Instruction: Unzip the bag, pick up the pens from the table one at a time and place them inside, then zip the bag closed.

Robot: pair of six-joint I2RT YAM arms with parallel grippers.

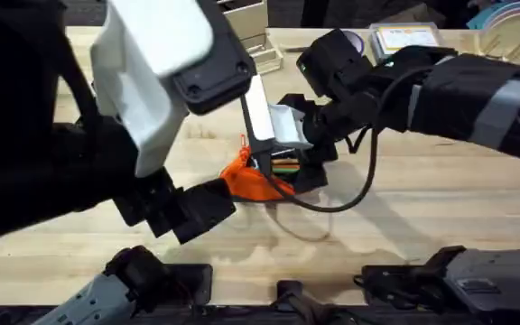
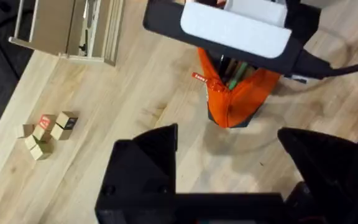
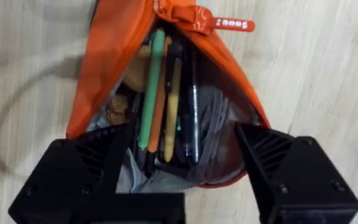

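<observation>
The soft, floppy bag (image 3: 114, 68) gapes near the table's (image 1: 422, 226) middle, pens (image 3: 166, 93) inside; both spread-open grippers, right (image 3: 185, 180) and left (image 2: 229, 168), hold nothing; the zipper tab (image 3: 219, 23) looks the best hold.

Lighting was even and fairly bright from above; the table (image 1: 441, 217) carried soft-edged shadows, including a curved cable shadow near the bag (image 1: 246, 181) and diffuse arm shadows along its near edge. In the overhead view the left arm (image 1: 152, 81) rose close under the camera and rendered large, its dark parts blurred and nearly featureless, while its white shell came out pale with little surface detail. In the right wrist view the bag's open interior was sharp, whereas the right gripper (image 3: 185, 180) fingers at the frame edge were soft, and the left wrist view's own fingers (image 2: 145, 168) were likewise out of focus.
</observation>
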